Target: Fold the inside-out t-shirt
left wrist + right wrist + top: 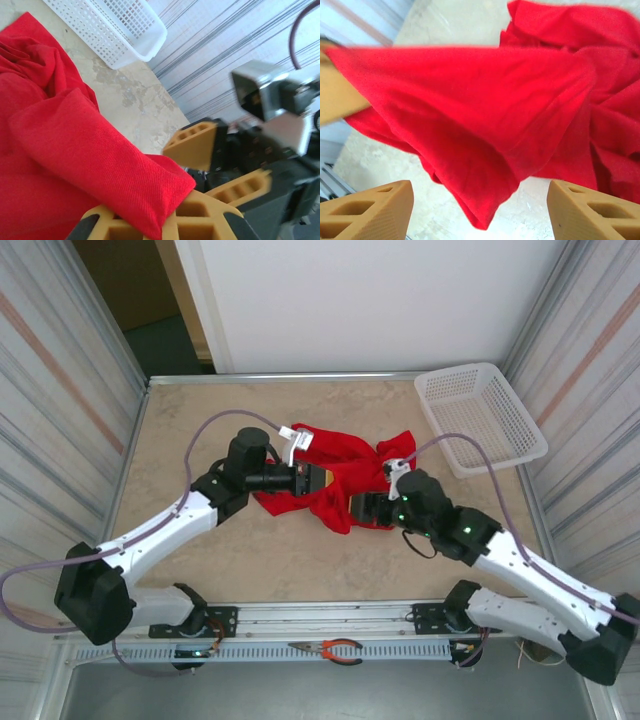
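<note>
Over the table (pixel 200 420), left gripper (pixel 316 478) clamps the t-shirt (pixel 350 462) edge; right gripper (pixel 360 508) gapes wide beside it.

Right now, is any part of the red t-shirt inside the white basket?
No, the t-shirt lies bunched on the table, clear of the basket at the far right corner.

The t-shirt (pixel 345 475) is plain bright red (no print on the visible cloth), and the tabletop (pixel 300 560) is beige with faint grey marbling. The basket (pixel 480 415) is white with a fine grid pattern. The right claw (pixel 480 210) has mustard-yellow fingers.
</note>
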`<state>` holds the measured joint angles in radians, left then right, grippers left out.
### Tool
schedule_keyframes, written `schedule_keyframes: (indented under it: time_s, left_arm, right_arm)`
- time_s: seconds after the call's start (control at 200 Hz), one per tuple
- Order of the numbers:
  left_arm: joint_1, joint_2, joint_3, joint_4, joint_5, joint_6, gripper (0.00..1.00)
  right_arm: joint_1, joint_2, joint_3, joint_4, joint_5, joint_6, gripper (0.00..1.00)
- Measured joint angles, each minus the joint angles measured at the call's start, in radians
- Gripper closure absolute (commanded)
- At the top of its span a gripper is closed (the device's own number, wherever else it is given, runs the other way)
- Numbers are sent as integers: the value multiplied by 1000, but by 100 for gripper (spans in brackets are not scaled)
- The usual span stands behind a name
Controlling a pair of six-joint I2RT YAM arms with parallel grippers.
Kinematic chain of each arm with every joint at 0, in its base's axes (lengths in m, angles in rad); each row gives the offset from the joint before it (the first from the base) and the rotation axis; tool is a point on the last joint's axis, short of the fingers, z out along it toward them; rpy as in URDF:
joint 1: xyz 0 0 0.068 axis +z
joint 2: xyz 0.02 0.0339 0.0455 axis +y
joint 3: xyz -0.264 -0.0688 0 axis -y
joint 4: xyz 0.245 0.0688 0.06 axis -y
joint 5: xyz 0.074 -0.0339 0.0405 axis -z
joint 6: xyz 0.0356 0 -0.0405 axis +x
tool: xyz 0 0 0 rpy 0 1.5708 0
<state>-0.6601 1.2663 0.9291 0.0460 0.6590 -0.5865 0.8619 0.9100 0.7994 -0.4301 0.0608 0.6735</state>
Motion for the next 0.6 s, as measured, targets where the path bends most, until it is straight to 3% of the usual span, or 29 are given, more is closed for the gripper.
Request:
schedule_keyframes:
  time_s: [0.115, 0.195, 0.351, 0.486, 0.601]
  left_arm:
    - [0, 0, 0, 4, 4, -32, 100]
    - [0, 0, 0, 5, 10, -47, 100]
    - [0, 0, 0, 15, 21, -85, 100]
    - [30, 1, 0, 18, 10, -122, 100]
    - [110, 28, 0, 40, -16, -157, 100]
  right_arm:
    - [30, 95, 2, 43, 21, -1, 33]
    - [35, 152, 8, 64, 42, -3, 42]
    - [12, 225, 30, 92, 62, -10, 100]
    - [-42, 213, 40, 116, 4, -42, 100]
    - [-112, 156, 39, 150, -167, -87, 100]
